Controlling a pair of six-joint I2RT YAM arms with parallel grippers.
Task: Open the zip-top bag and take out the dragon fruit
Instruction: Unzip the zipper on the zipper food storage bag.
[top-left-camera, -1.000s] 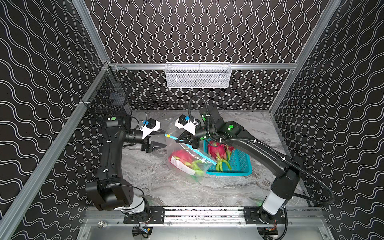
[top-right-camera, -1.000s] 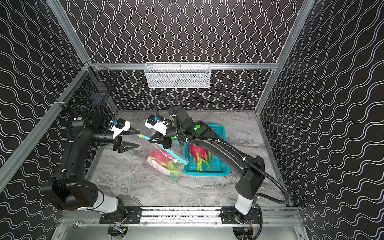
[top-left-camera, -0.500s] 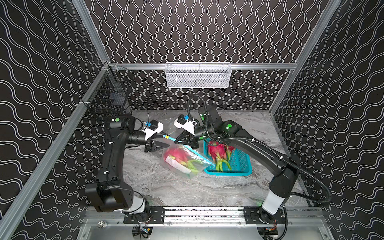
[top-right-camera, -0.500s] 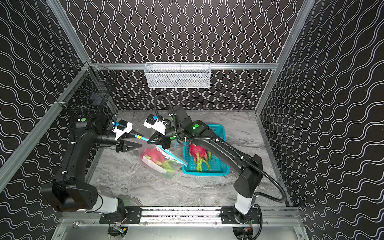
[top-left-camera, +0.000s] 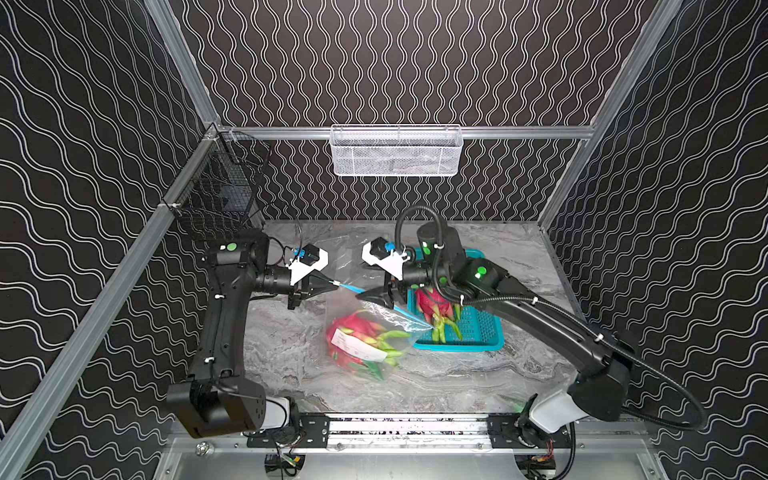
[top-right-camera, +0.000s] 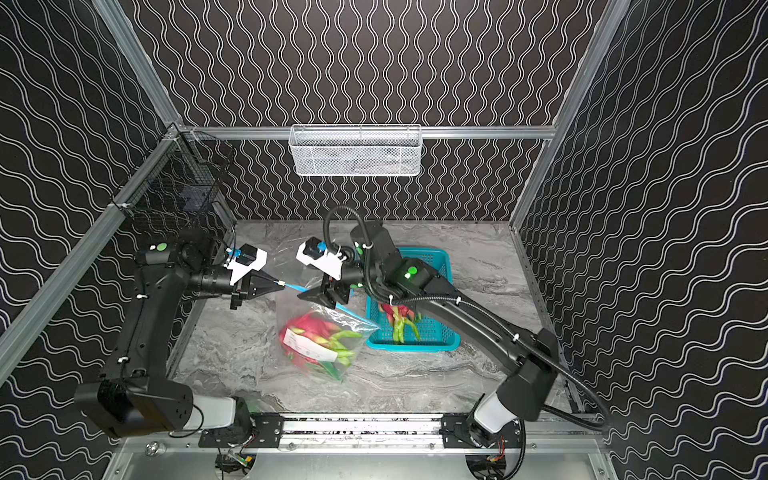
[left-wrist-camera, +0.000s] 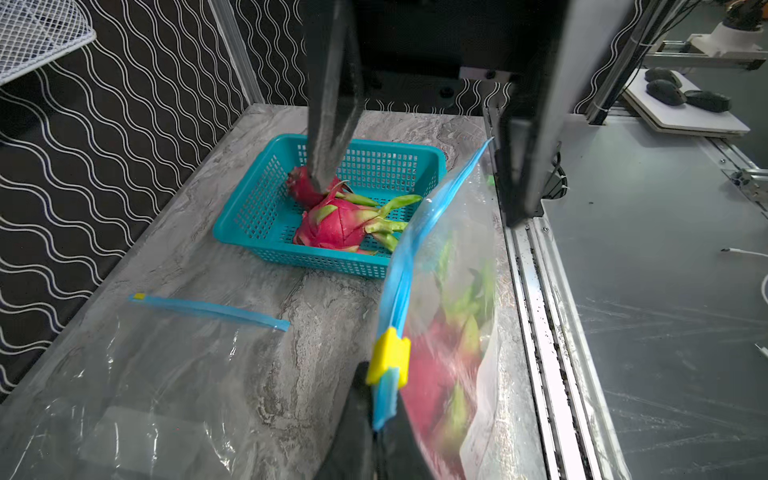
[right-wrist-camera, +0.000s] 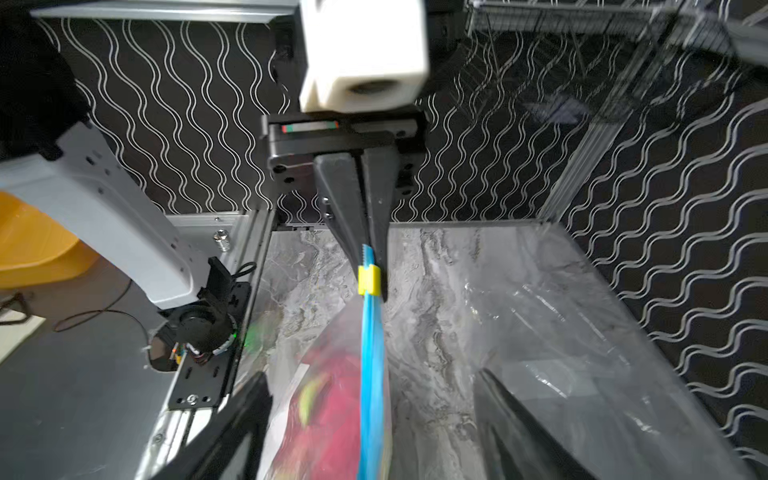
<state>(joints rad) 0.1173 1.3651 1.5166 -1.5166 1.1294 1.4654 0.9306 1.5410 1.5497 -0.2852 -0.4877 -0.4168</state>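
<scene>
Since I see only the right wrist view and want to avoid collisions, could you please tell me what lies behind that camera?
Observer: A teal basket sits just behind it.
Operator: Thank you; is it empty?
Observer: No, the left wrist view shows two dragon fruits in it.
Operator: And is the clear plastic ahead of me another bag?
Observer: Yes, a flat second zip-top bag; its blue zip strip shows in the left wrist view.

pink dragon fruit (top-left-camera: 353, 326) in clear zip-top bag (top-left-camera: 386, 318) | bag held by left gripper above grey marble bench (top-left-camera: 291, 345), just left of teal plastic basket (top-left-camera: 465, 347) | second pink dragon fruit (top-left-camera: 432, 301) in basket
</scene>
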